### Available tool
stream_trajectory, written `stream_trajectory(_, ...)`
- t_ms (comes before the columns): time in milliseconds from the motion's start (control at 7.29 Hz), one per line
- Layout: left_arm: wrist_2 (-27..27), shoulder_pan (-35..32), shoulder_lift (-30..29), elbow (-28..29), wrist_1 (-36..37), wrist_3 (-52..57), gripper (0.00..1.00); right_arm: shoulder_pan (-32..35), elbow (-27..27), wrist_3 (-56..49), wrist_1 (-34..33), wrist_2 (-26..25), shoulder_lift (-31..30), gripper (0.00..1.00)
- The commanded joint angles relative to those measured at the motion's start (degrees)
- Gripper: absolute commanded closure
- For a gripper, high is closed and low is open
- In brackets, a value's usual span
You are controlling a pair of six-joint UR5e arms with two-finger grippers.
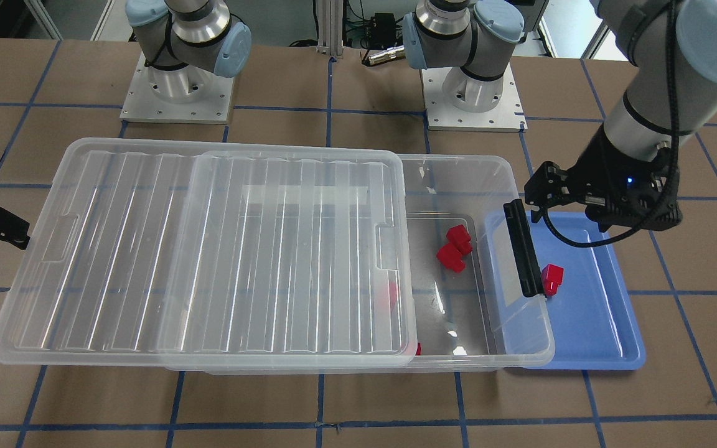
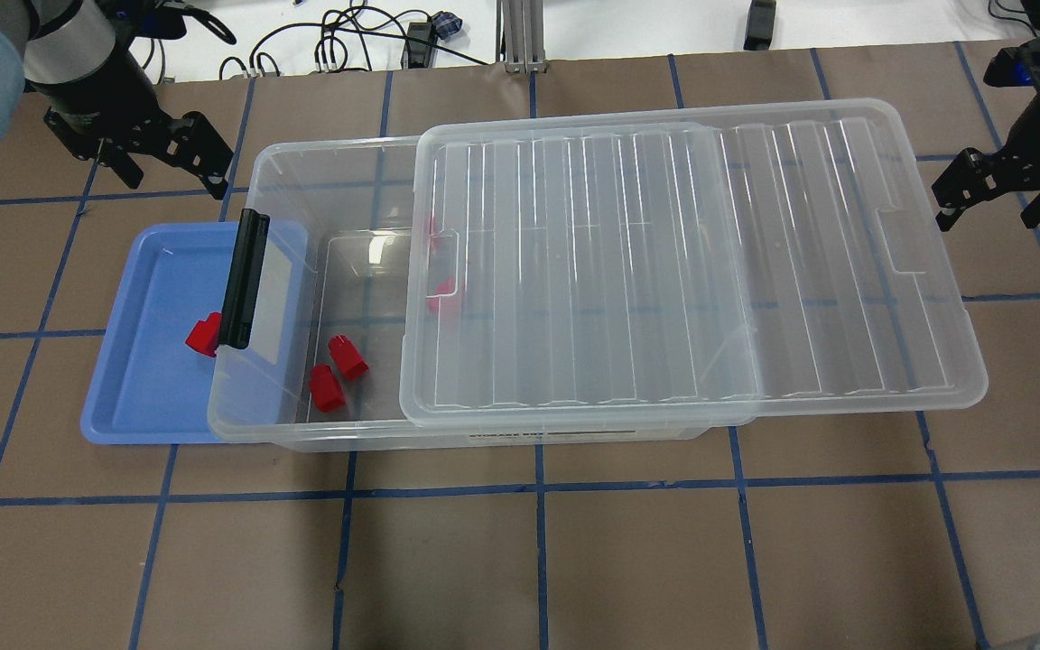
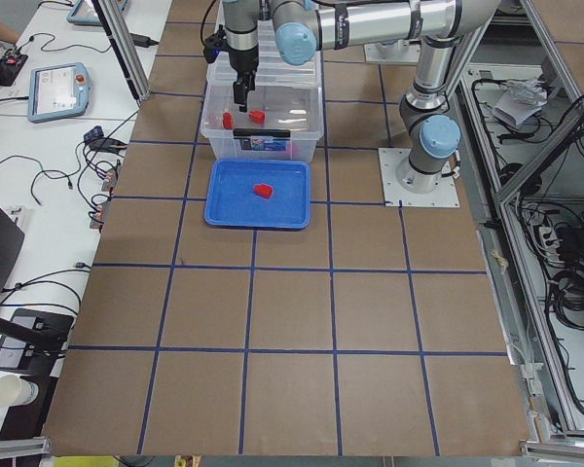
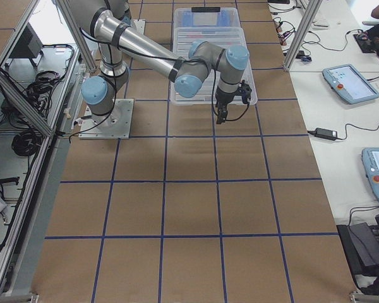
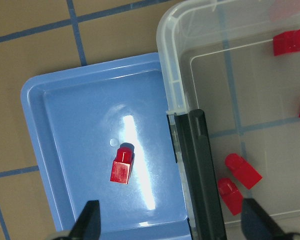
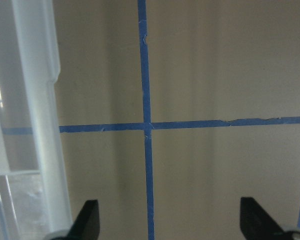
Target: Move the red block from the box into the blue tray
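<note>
A red block [image 1: 551, 277] lies in the blue tray [image 1: 595, 323], close to the box's black latch handle [image 1: 523, 249]. It also shows in the overhead view [image 2: 204, 334] and the left wrist view [image 5: 122, 167]. My left gripper [image 1: 542, 193] is open and empty, raised over the tray's box-side edge. The clear box [image 2: 258, 424] holds two red blocks [image 2: 338, 370] in its uncovered end; others show dimly under the lid [image 2: 443, 293]. My right gripper [image 2: 994, 203] is open and empty beside the lid's far end.
The ribbed lid [image 2: 664, 271] is slid sideways, covers most of the box and overhangs its end toward my right arm. The tray [image 5: 75, 150] is tucked partly under the box's latch end. Brown table with blue tape lines [image 6: 145, 125] lies all around.
</note>
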Motion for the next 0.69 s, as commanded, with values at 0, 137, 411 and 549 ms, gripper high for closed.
stream_trajectory(0,-0.1,-3.8,4.3,0.3,-1.1,-3.2,0.0,0.5,-0.2,1.0,0.3,0.4,0.0,0.0)
stream_trajectory(137,-0.2,-3.9,6.3,0.2,-1.4,-3.2,0.0,0.6,-0.1,1.7,0.4,0.4,0.0,0.0)
stream_trajectory(411,-3.5,-4.4,7.1,-1.2,-1.5,-3.4,0.0,0.9,0.0,2.2,0.4,0.5,0.0,0.0)
stream_trajectory(549,-3.6,-4.5,7.6,-1.8,-1.6,-3.3,0.0,1.0,0.0,4.9,0.5,0.5,0.0,0.0)
